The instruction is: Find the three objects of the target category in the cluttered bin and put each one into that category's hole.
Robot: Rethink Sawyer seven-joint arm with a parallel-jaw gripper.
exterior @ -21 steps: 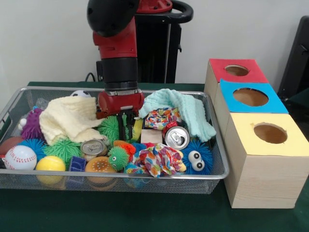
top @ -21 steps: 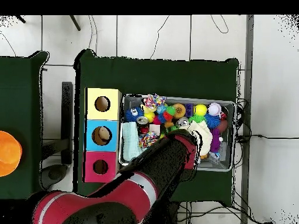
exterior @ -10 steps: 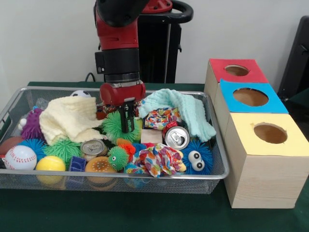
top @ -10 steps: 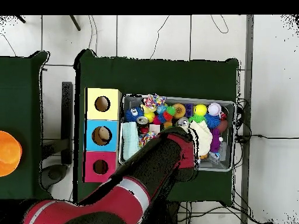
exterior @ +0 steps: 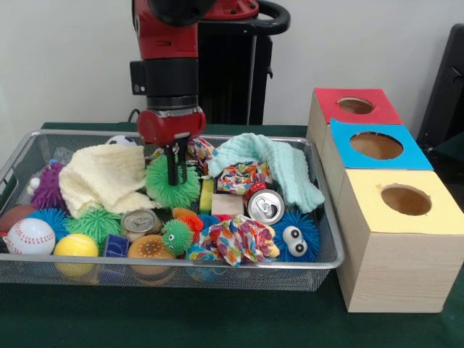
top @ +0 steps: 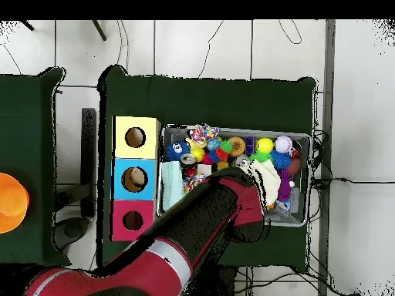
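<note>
My gripper (exterior: 172,178) hangs over the left-middle of the wire bin (exterior: 181,264), its narrow black fingers (exterior: 172,161) shut on a large green spiky ball (exterior: 185,191). The ball hangs at the fingertips, just above the clutter, between the pale yellow towel (exterior: 101,177) and the mint towel (exterior: 268,159). Three boxes with holes stand to the right: red (exterior: 355,106), blue (exterior: 375,146) and yellow (exterior: 406,199). In the overhead view the arm (top: 216,223) covers the gripper and the ball.
The bin also holds two drink cans (exterior: 265,206) (exterior: 139,221), a baseball (exterior: 30,235), a yellow ball (exterior: 75,245), a blue spiky ball with eyes (exterior: 293,235), colourful cloth bundles (exterior: 239,239) and more spiky balls. Overhead, the boxes (top: 135,179) line the bin's left side.
The gripper has risen out of the clutter and shifted slightly left in the front view, bringing the green spiky ball up with it.
</note>
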